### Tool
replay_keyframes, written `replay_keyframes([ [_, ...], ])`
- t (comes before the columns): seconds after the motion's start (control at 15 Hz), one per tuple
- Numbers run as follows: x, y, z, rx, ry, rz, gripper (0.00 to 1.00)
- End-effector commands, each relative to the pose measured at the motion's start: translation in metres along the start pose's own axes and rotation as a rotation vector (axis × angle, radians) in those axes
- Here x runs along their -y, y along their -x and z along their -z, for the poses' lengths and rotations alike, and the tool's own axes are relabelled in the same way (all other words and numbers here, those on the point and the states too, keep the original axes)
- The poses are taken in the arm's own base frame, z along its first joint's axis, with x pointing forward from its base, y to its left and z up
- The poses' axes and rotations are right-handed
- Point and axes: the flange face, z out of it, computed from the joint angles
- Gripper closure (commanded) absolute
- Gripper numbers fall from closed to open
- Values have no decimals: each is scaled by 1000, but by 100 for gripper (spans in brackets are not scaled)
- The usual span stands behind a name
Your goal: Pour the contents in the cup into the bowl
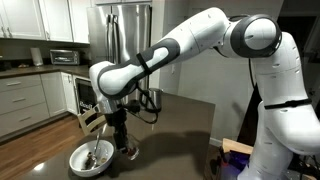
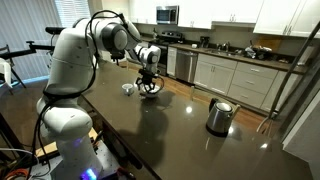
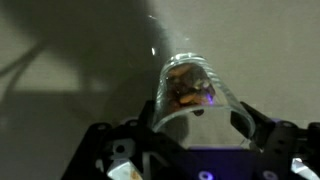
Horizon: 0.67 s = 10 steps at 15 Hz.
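Observation:
In the wrist view my gripper [image 3: 197, 120] has its fingers on both sides of the clear glass cup [image 3: 172, 105], shut on it. I look down into the cup; the small dark brown contents [image 3: 185, 85] lie at its far end. In an exterior view the gripper [image 1: 120, 138] points down at the dark table with the cup [image 1: 128, 150] at its tips, just right of the wide white bowl [image 1: 78, 160] with a metal spoon [image 1: 95, 152]. I cannot tell whether the cup touches the table. The gripper also shows in an exterior view [image 2: 148, 82].
A shiny steel kettle [image 2: 219, 116] stands on the dark table [image 2: 170, 135], well away from the gripper. Kitchen cabinets [image 2: 235, 78] and counters run along the back wall. A steel fridge [image 1: 128, 25] stands behind the arm. The robot's white base [image 1: 285, 120] is at the table's side.

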Motion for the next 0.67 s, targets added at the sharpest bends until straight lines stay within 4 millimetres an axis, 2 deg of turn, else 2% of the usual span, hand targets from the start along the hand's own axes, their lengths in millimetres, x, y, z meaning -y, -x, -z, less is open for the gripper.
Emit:
replay_keyframes([
  [0.0,1,-11,13,24,19,39,45],
  [0.53,4,-21,17,94,42,70,45],
  [0.6,5,-18,11,68,30,42,20],
])
